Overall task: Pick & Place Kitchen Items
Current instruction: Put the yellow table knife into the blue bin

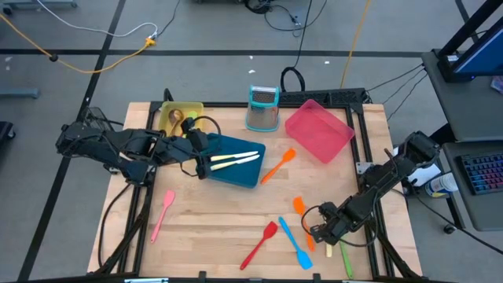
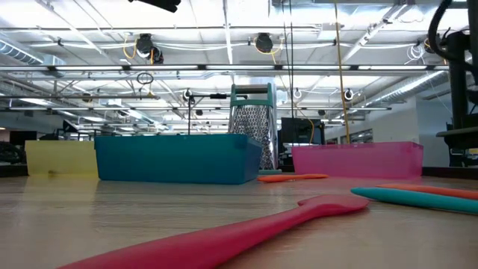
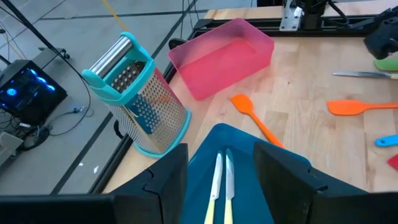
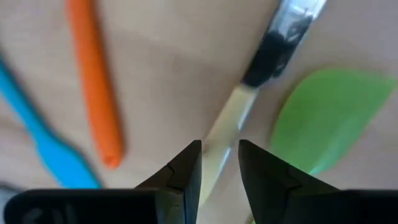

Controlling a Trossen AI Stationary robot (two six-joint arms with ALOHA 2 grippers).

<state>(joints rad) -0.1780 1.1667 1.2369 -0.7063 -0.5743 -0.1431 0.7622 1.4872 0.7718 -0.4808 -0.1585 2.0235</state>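
Note:
My right gripper (image 1: pixel 322 232) is low at the table's near right, part open just above a cream-handled knife (image 4: pixel 231 111) that lies on the wood among a green spatula (image 4: pixel 329 118), an orange spatula (image 4: pixel 93 74) and a blue spatula (image 4: pixel 43 143). My left gripper (image 1: pixel 200 155) is open and empty, above the left end of the blue tray (image 1: pixel 253 179). Two cream-handled knives (image 3: pixel 221 186) lie flat in that tray. A gold metal spoon (image 1: pixel 178 118) lies in the yellow tray (image 1: pixel 192 106). My right gripper holds its two parted fingers over the knife's cream handle (image 4: pixel 222 142), toward the handle's free end, away from the black collar (image 4: pixel 268 62). The fingers come from above, pointing down, and lie across the knife. The knife lies flat on the table.
A metal grater with a teal top (image 1: pixel 262 108) stands at the far edge, between the yellow tray and the tilted pink tray (image 1: pixel 318 130). An orange spatula (image 1: pixel 277 165), a pink spatula (image 1: pixel 163 214) and a red spatula (image 1: pixel 259 244) lie loose on the wood.

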